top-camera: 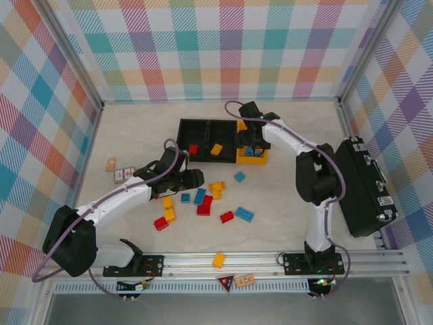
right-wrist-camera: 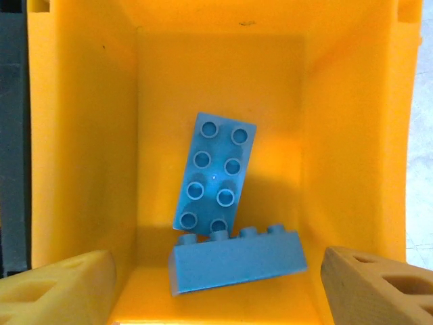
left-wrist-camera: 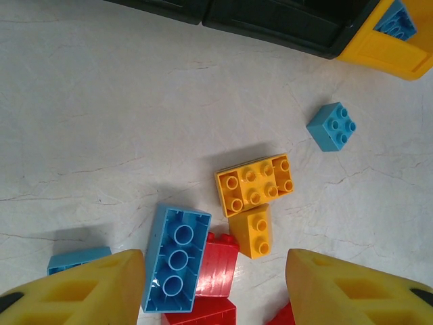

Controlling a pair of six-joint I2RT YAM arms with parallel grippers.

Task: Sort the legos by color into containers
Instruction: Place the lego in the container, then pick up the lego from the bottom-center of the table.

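The black case (top-camera: 365, 186) lay at the right. The three joined containers (top-camera: 206, 122) stood far centre. The left black bin held a red brick (top-camera: 193, 149), the middle black bin a yellow-orange brick (top-camera: 216, 149), and the yellow-orange bin (right-wrist-camera: 81, 135) two blue bricks (right-wrist-camera: 215, 172). Above that bin the right gripper (right-wrist-camera: 216, 291) hung wide and empty, its arm partly hiding the bin from overhead. The left gripper (left-wrist-camera: 216, 291), only part open, hung over the loose legos (left-wrist-camera: 254, 183) nearer.

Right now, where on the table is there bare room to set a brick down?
Bare: the back left corner, between the cards and the black bins; also the strip behind the bins. Crowded: the middle, where bricks lie by the left tool.
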